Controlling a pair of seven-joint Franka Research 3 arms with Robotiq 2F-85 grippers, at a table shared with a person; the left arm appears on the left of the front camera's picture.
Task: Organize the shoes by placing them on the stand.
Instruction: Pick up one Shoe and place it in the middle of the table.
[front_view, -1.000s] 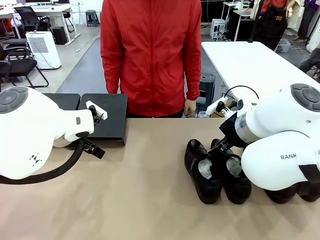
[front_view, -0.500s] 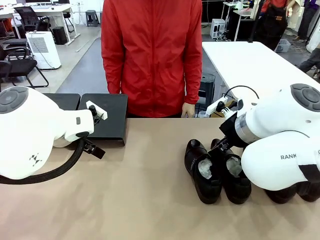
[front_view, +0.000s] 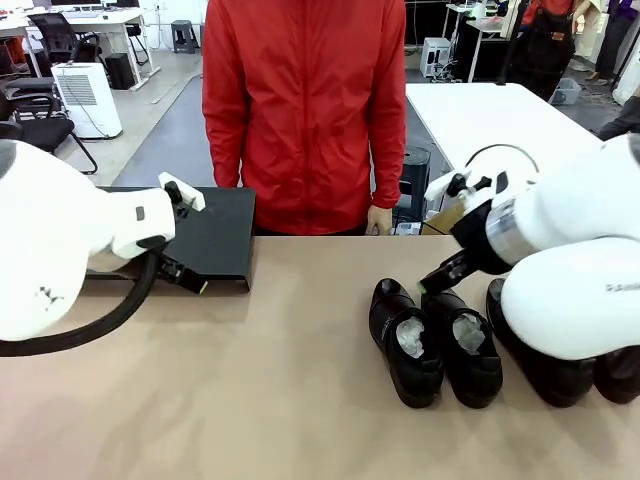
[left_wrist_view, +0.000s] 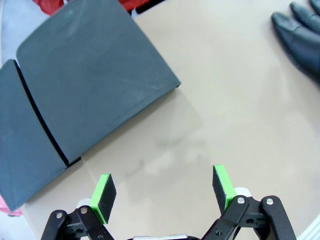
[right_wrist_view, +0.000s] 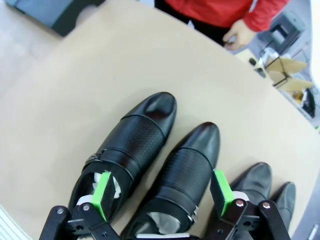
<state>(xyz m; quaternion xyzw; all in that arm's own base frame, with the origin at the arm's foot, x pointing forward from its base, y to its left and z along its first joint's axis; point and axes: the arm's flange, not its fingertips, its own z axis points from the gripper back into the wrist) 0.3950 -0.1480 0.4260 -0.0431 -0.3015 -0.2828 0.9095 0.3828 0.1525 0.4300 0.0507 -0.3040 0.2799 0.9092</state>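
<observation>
White desks (front_view: 500, 125), black office chairs (front_view: 35, 135) and a white floor appliance (front_view: 88, 95) are standing around, suggesting an office-like lab.

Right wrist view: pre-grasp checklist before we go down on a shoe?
1. Right hand open: ok.
2. Right hand centred on one shoe: not ok; it spans the leftmost shoe and the second shoe.
3. Stand top free: ok where visible.
4. Left hand open, over bare table beside the stand: ok.
5. Person's hand apart from the shoes: ok, at the far edge.
6. Other two shoes, how they lie: cannot tell, partly hidden.
</observation>
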